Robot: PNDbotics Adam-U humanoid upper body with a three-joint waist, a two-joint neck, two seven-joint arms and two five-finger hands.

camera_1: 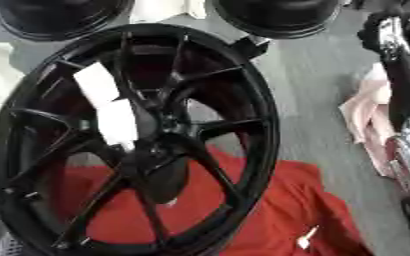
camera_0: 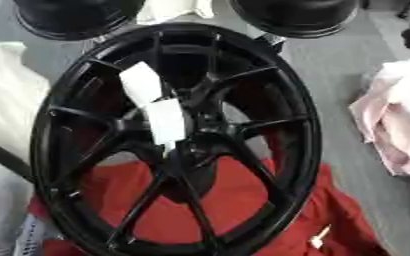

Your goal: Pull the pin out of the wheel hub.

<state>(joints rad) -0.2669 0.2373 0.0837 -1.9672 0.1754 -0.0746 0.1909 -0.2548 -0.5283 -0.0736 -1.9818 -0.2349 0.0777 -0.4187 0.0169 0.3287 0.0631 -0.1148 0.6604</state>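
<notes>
Black spoked wheel (camera_1: 134, 145) fills the left and centre, lying over a red cloth (camera_1: 270, 210) on grey floor. Two white paper tags (camera_1: 108, 105) sit on the spokes near the hub (camera_1: 160, 145). Two more black rims (camera_1: 283, 17) at top edge. Pink cloth (camera_1: 362, 117) at right. Robot's right arm (camera_1: 401, 65), black and silver, runs down the right edge; its hand is not discernible.

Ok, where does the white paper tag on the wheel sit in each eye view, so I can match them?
Left eye view: the white tag lies left of the picture's centre, over the spokes by the hub.
Right eye view: the same tag sits further left.
Shared landmark: the red cloth showing through the lower spokes of the black wheel.
</notes>
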